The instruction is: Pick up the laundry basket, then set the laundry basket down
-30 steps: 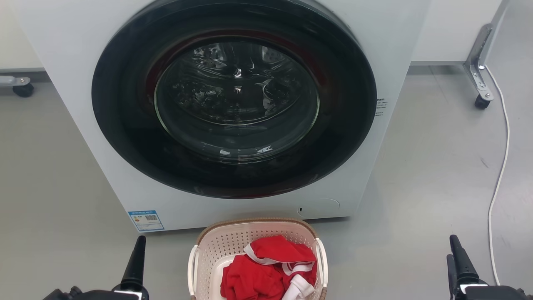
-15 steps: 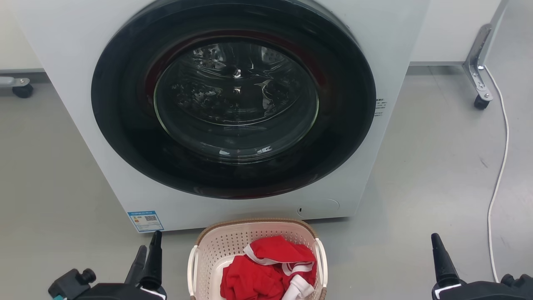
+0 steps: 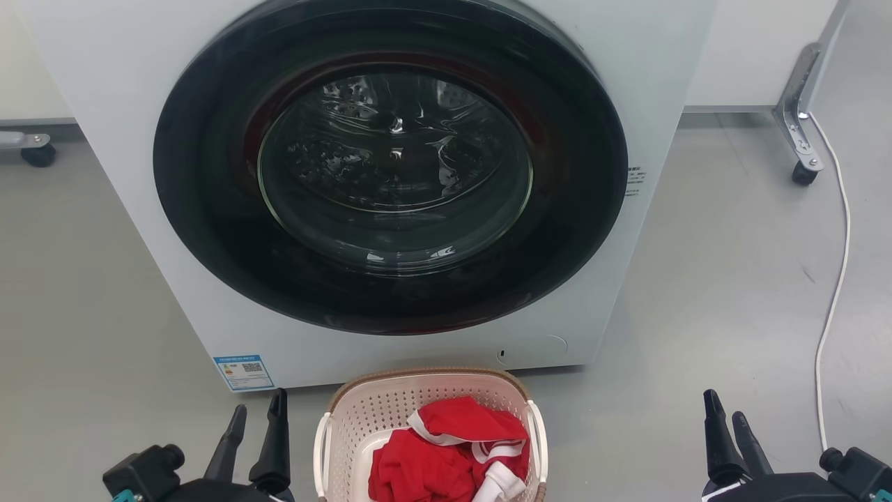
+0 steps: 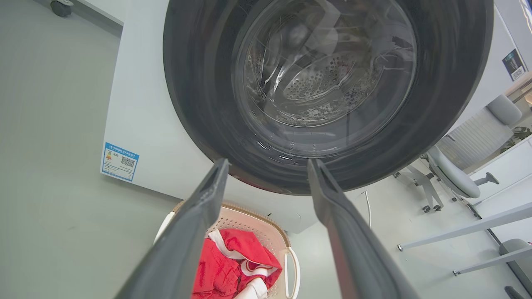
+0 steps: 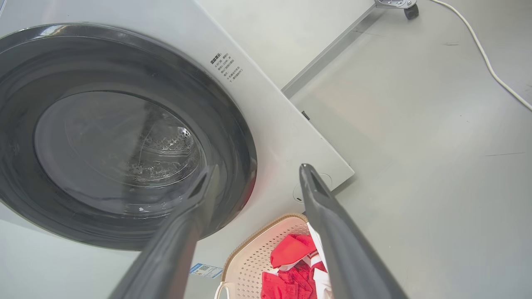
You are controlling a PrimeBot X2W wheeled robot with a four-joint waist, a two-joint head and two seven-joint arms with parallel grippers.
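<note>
laundry basket (image 3: 426, 372) on floor (image 3: 697, 279), just before washing machine (image 3: 104, 104), red garment (image 3: 432, 464) inside. left gripper (image 3: 259, 401) near left handle (image 3: 320, 446), right gripper (image 3: 723, 404) well apart from right handle (image 3: 543, 443); both spread, empty. bring each onto own handle, clamp evenly, lift level.

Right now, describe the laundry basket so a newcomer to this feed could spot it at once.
Start at the large white front-loading washing machine with the round dark glass door. On the grey floor just before its base stands a small cream-white perforated plastic basket with a brown woven-look rim. It alone holds crumpled red-and-white cloth.
</note>
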